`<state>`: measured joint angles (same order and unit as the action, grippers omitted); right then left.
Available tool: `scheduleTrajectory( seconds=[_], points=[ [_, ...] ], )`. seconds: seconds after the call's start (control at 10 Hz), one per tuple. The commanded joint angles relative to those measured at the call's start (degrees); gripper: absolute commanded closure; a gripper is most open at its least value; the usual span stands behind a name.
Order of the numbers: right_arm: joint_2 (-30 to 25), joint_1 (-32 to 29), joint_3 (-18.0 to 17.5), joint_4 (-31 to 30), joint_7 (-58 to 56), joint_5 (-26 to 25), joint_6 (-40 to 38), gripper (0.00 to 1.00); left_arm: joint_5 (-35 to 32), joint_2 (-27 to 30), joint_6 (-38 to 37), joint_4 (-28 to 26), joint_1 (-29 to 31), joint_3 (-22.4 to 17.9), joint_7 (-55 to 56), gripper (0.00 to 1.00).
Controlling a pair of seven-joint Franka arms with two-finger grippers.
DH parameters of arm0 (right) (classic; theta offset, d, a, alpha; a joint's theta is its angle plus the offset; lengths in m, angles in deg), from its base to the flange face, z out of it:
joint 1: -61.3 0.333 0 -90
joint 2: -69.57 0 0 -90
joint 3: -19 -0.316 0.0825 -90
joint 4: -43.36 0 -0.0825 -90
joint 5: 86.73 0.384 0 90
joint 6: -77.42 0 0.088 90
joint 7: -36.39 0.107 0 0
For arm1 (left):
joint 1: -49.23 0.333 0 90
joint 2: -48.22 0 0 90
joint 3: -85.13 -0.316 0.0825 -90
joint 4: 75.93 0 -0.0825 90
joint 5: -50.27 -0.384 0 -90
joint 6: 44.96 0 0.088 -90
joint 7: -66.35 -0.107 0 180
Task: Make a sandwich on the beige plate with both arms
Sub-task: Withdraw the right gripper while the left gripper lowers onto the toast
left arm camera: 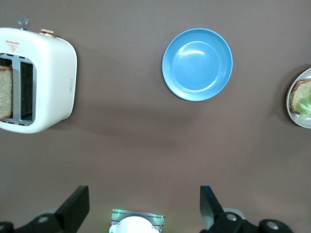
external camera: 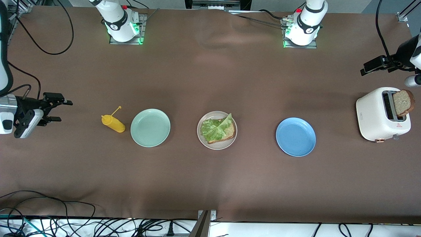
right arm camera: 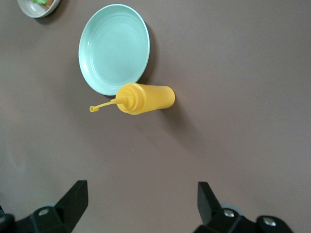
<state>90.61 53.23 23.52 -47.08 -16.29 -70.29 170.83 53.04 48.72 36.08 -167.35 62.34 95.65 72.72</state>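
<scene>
The beige plate (external camera: 201, 122) sits mid-table, between the mint-green and blue plates. On it lies one brown bread slice (external camera: 227, 135) with a crinkled green lettuce leaf (external camera: 215, 127) on top. A second bread slice (external camera: 403, 102) stands in the white toaster (external camera: 375, 115). My left gripper (external camera: 365, 69) is open and empty, up over the table near the toaster. My right gripper (external camera: 64, 111) is open and empty over the table at the right arm's end. The left wrist view shows the left gripper (left arm camera: 145, 201), the toaster (left arm camera: 48, 80), the toaster's slice (left arm camera: 6, 94) and the plate's edge (left arm camera: 294, 115).
A mint-green plate (external camera: 150, 127) and a yellow squeeze bottle (external camera: 113, 123) on its side lie toward the right arm's end. A blue plate (external camera: 295, 137) lies toward the left arm's end. The right wrist view shows the right gripper (right arm camera: 141, 201), bottle (right arm camera: 146, 98) and mint plate (right arm camera: 114, 48).
</scene>
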Motion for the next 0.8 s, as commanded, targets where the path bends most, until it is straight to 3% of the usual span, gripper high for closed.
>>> scheduleTrajectory(
  seconds=[0.0, 0.1, 0.4, 0.7],
  points=[
    [-7.13, 3.05, 0.06, -5.79, 12.46, -5.78, 2.21, 0.0, -0.83, 0.64, 0.43, 0.54, -0.18, 3.0, -1.1, 0.0],
    [-9.42, 5.15, 0.06, -6.32, 18.34, -8.59, 2.22, 0.0, -0.84, 0.73, 1.04, 0.46, -0.1, 4.49, -0.58, 0.0],
    [-12.95, 7.97, -0.03, -6.42, 34.18, -14.5, 2.21, 0.0, -5.56, 0.73, 1.93, 0.19, 0.34, 3.63, -1.97, 0.0],
    [-15.23, 9.3, 0.06, -6.68, 43.15, -18.02, 5.38, 0.0, -6.55, 0.12, 5.16, -0.51, 8.83, 3.28, -14.23, 0.0]
  ],
)
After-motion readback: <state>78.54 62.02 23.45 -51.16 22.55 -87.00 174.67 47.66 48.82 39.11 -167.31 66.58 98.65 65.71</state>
